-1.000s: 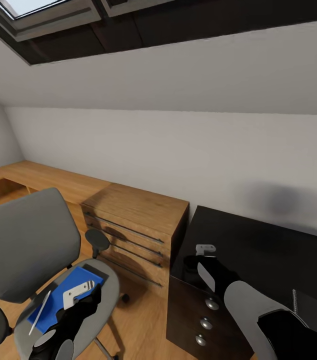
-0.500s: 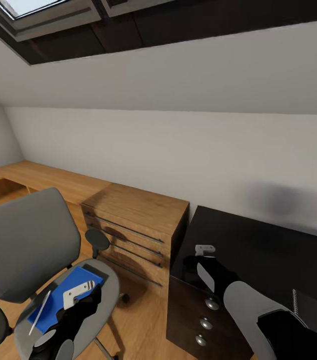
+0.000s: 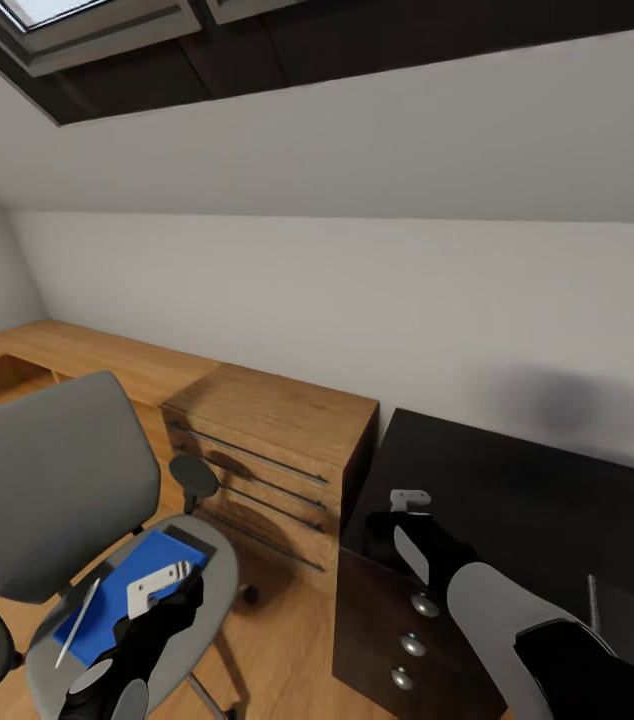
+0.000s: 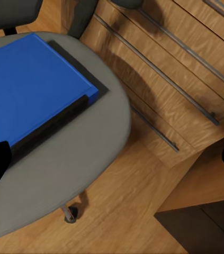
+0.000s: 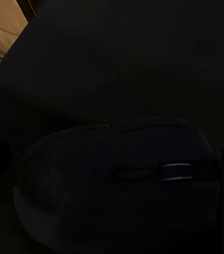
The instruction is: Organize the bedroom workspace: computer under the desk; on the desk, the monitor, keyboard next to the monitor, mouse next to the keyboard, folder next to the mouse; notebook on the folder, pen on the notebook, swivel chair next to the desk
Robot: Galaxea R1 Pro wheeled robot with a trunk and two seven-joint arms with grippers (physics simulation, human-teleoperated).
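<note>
The folder (image 3: pixel 122 597) is seen lying flat on the seat of the swivel chair (image 3: pixel 52 490), its long axis running from the seat's front corner towards the wooden drawer chest (image 3: pixel 272 455). The pen (image 3: pixel 77 622) is laid across the folder's left corner, at an angle to that axis. The left gripper (image 3: pixel 162 590) is held above the folder; its fingertips are seen spread wide apart in the left wrist view, with nothing between them.

The mouse (image 5: pixel 117 182) is seen on the desk (image 3: pixel 517 490), its long axis lying across the right wrist view, scroll wheel towards one end. The right gripper (image 3: pixel 397 525) is poised over it, fingertips parted at either side. The notebook (image 3: pixel 632 610) is lying on the desk further right. No writing can be read.
</note>
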